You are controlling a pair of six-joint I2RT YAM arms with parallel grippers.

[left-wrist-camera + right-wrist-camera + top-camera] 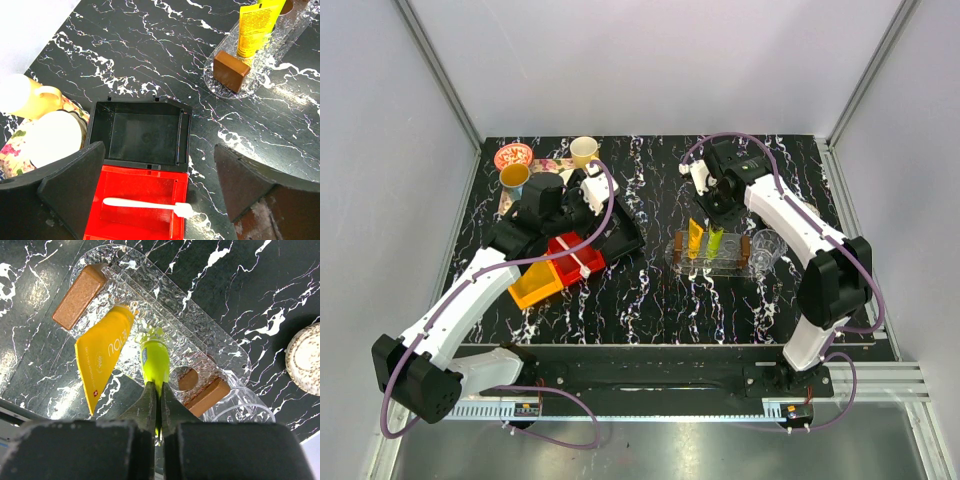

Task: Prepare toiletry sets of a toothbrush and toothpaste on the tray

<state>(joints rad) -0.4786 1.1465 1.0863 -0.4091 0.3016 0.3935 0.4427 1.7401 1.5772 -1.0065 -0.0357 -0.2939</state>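
Observation:
The white toothbrush [145, 205] lies across the red bin [135, 185], its head over the bin's right rim; it also shows as a white toothbrush [582, 258] from above. My left gripper [160, 150] hangs open above the red and black bins, touching nothing. The lime green toothpaste [155, 360] stands in the clear rack [200, 390], and my right gripper [155, 390] is shut on its flat end. The orange-yellow toothpaste [102, 352] leans in the neighbouring hole. The clear oval tray [210, 335] lies under and behind the rack.
An empty black bin [142, 132] sits beyond the red one, with an orange bin [535, 285] nearer. A floral tray [545, 167] with cups stands at the back left. A clear glass [767, 250] stands right of the rack. A round white object [305, 357] lies beyond the tray.

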